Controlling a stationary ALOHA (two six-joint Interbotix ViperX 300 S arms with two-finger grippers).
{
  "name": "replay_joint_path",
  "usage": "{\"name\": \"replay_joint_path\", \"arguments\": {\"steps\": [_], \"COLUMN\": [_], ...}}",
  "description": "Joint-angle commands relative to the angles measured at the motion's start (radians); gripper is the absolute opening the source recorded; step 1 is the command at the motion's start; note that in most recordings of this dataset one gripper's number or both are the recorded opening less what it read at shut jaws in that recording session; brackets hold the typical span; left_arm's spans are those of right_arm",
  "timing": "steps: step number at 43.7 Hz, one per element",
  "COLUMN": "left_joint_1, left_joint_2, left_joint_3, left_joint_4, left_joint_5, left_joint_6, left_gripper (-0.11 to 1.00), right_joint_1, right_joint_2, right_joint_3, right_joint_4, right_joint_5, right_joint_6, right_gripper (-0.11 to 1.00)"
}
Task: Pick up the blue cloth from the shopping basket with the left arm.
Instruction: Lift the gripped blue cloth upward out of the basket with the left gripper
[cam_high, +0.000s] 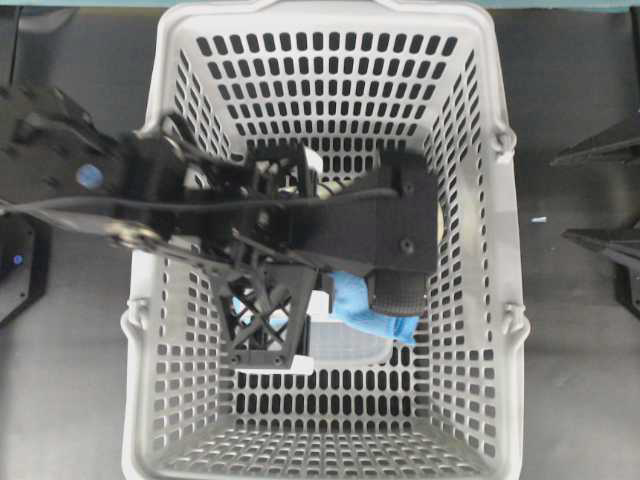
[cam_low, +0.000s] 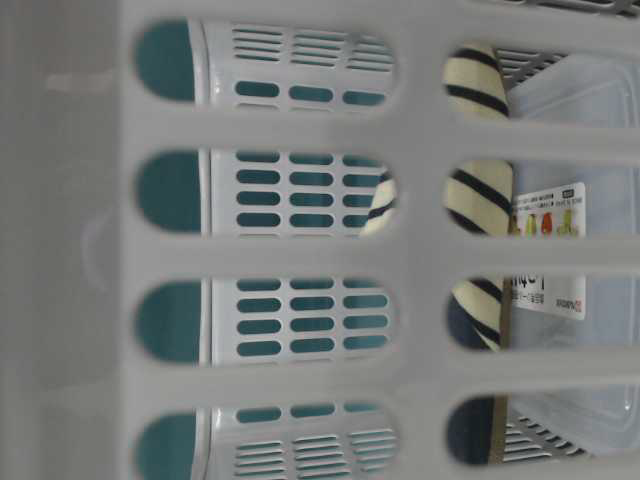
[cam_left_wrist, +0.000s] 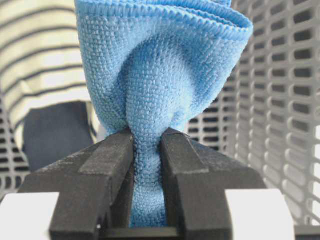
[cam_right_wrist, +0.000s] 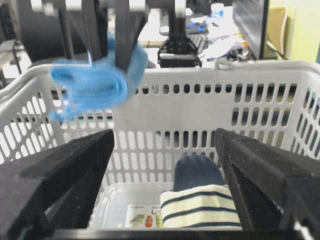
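Observation:
The blue cloth (cam_left_wrist: 160, 70) is pinched in a bunch between the jaws of my left gripper (cam_left_wrist: 146, 139). In the overhead view the left arm reaches across the grey shopping basket (cam_high: 330, 14), and the cloth (cam_high: 362, 303) hangs at the gripper (cam_high: 388, 298). In the right wrist view the cloth (cam_right_wrist: 92, 84) hangs at about the height of the basket's rim (cam_right_wrist: 210, 67), under the left fingers (cam_right_wrist: 125, 42). My right gripper (cam_right_wrist: 164, 142) is open and empty, outside the basket's right side (cam_high: 600, 200).
A cream-and-navy striped slipper (cam_right_wrist: 200, 202) lies on the basket floor beside a clear plastic container with a printed label (cam_right_wrist: 135, 215). Both also show through the slotted wall in the table-level view: the slipper (cam_low: 480, 200) and the container (cam_low: 555, 220). Slotted walls (cam_left_wrist: 280, 100) stand close round the left gripper.

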Motion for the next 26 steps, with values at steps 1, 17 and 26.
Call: {"name": "replay_joint_path", "arguments": {"steps": [1, 17, 26], "left_joint_1": [-0.003, -0.002, -0.003], "left_joint_2": [-0.025, -0.025, -0.023], "left_joint_3": [-0.028, -0.009, -0.006], "left_joint_4": [0.005, 0.005, 0.005], "left_joint_5": [0.002, 0.003, 0.003], "left_joint_6": [0.002, -0.002, -0.002], "left_gripper": [0.13, 0.13, 0.13], "right_joint_1": [0.002, 0.002, 0.000], "right_joint_2": [0.005, 0.003, 0.003], "right_joint_3": [-0.011, -0.008, -0.006], "right_joint_4": [0.003, 0.003, 0.003], "right_joint_5": [-0.012, -0.014, -0.014], "right_joint_6": [0.000, 0.002, 0.002], "right_gripper": [0.79, 0.79, 0.79]}}
